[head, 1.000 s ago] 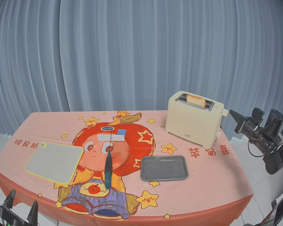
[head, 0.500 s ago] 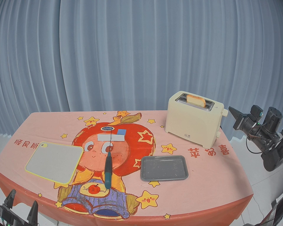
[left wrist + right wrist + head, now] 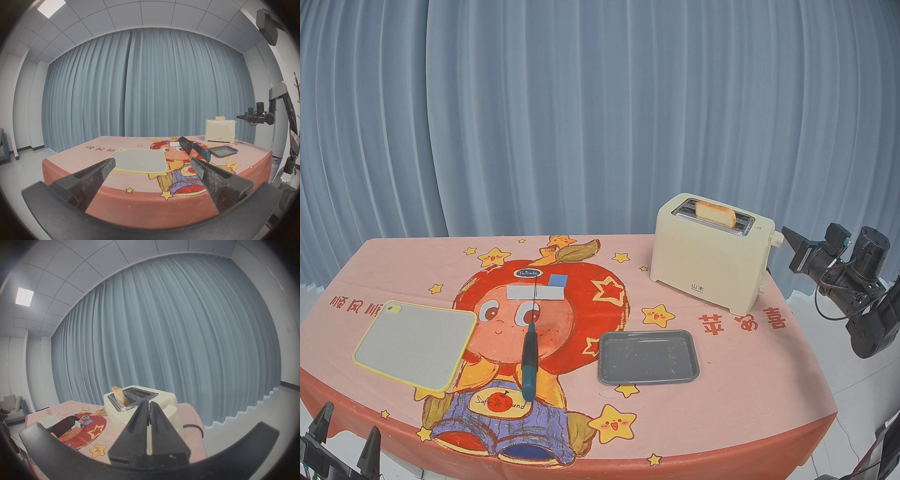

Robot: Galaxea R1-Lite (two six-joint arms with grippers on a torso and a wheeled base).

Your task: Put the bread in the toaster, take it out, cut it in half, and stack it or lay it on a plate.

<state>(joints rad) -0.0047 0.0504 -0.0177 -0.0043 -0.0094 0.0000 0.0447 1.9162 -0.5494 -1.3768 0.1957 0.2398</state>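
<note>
Right arm held level off the table's [image 3: 737, 400] right edge. Right gripper [image 3: 786, 232] points at the toaster [image 3: 706, 262], near its side lever, not touching, fingers [image 3: 140, 427] pressed together. Left gripper [image 3: 344, 431] sits low at the near left edge, fingers [image 3: 93, 178] spread wide, holding nothing.

Counts:
- one bread [image 3: 715, 214] slice, upright in the toaster, top sticking out
- one knife [image 3: 529, 362]
- one board [image 3: 414, 344]
- one grey tray [image 3: 648, 357]

The right wrist view shows two slots, the bread in one, and a cord [image 3: 192, 427] behind the toaster. The left wrist view shows the right arm side-on at toaster-top height.
</note>
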